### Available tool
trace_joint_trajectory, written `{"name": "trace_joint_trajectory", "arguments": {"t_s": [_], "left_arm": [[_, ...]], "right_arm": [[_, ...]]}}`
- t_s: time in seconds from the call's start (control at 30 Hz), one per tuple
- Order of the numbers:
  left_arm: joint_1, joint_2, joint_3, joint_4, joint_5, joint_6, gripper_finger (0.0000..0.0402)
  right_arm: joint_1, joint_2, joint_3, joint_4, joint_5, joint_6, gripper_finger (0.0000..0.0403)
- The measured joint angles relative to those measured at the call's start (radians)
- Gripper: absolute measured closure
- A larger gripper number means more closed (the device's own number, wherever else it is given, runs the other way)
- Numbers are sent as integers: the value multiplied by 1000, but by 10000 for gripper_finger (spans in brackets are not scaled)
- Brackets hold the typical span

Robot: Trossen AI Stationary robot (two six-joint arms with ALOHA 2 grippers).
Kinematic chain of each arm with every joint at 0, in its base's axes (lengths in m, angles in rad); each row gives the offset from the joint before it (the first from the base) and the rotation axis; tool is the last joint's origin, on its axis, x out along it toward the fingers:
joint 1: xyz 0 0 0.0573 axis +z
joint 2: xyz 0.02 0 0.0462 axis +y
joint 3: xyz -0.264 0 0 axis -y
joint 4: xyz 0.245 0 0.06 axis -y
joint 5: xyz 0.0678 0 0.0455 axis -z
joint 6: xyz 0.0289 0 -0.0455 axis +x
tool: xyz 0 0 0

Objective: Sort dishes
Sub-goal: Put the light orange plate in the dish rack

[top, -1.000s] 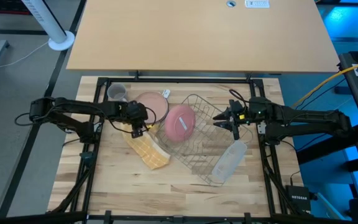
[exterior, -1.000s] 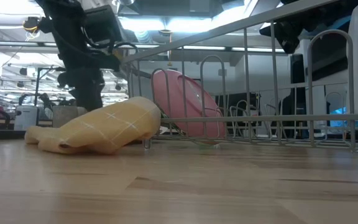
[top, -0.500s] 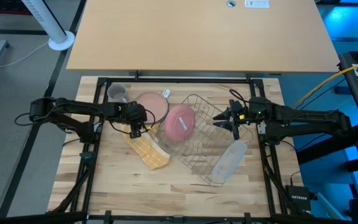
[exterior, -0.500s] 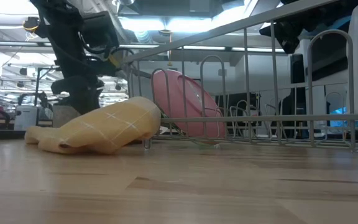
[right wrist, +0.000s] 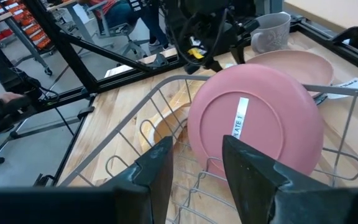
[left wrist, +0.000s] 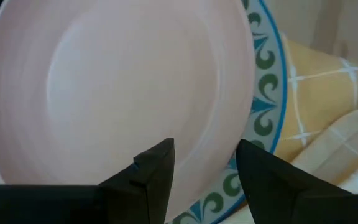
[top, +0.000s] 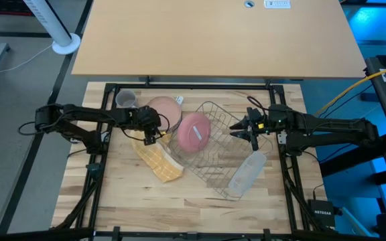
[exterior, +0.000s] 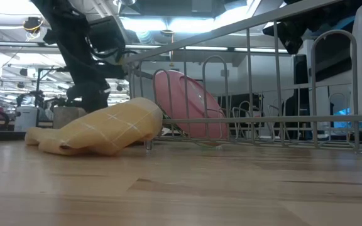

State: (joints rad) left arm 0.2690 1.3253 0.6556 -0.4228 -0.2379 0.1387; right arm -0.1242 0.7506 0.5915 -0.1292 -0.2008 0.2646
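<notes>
The pink plate (top: 164, 112), lying on the worktop (top: 126, 187) beside the wire rack (top: 223, 157), is being approached by the released left tool (top: 149, 136), so a clenching on its rim is judged to be needed next.

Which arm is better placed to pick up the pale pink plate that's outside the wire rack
Probably the left. The left gripper hangs open at the pale pink plate's edge, and its wrist view is filled by that plate. The right gripper waits open across the wire rack, with the upright pink plate between.
</notes>
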Motion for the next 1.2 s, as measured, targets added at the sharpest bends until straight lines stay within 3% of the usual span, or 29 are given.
{"name": "trace_joint_trajectory", "arguments": {"t_s": [0.43,0.77,0.9,1.2], "left_arm": [[1,4,0,-2,0,50,238],[1,87,0,91,-3,84,242],[0,92,0,118,-6,105,274],[0,91,0,122,-18,100,392]], "right_arm": [[0,0,0,0,-12,0,260],[0,0,0,0,-13,0,260],[0,0,0,0,-13,0,260],[0,0,0,0,-13,0,260]]}}
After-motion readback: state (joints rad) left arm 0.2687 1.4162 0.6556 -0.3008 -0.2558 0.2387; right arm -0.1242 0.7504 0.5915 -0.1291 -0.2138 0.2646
